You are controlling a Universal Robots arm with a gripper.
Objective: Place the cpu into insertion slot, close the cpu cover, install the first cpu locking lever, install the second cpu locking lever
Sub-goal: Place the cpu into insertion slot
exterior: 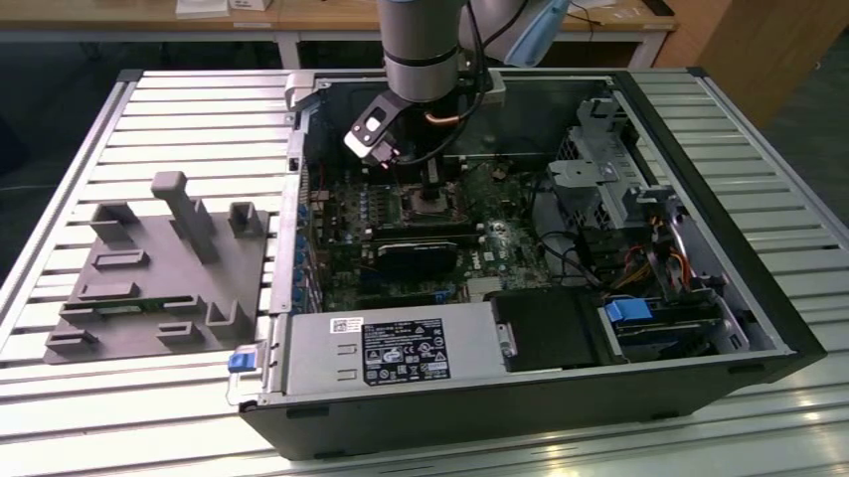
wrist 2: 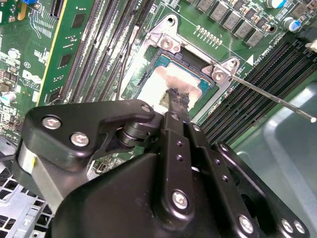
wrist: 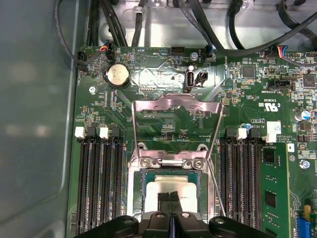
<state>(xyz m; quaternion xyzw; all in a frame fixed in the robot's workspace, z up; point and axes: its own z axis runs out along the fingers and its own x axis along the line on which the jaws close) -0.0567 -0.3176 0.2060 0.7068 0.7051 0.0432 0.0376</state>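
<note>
- One slatted table (exterior: 119, 417) bears an open computer case (exterior: 531, 422) and, at the exterior view's left, a grey fixture (exterior: 146, 288).
- Inside the case lies the green motherboard (exterior: 511, 253), and the arm (exterior: 424, 40) reaches down over it.
- The gripper (wrist: 171, 196) has its two fingers pressed together, closed on themselves, with the tips at the cpu's top and seemingly touching it in both wrist views.
- The cpu cover (wrist: 176, 102) stands open, tilted back from the socket, and the board shows through its window.
- The insertion slot (wrist: 133, 191) sits between two banks of memory slots (wrist: 99, 183).
- The cpu (wrist: 171, 182) lies flat inside the insertion slot, silver top up.
- A thin wire locking lever (wrist 2: 272, 98) sticks out free from the slot's corner, unlatched.
</note>
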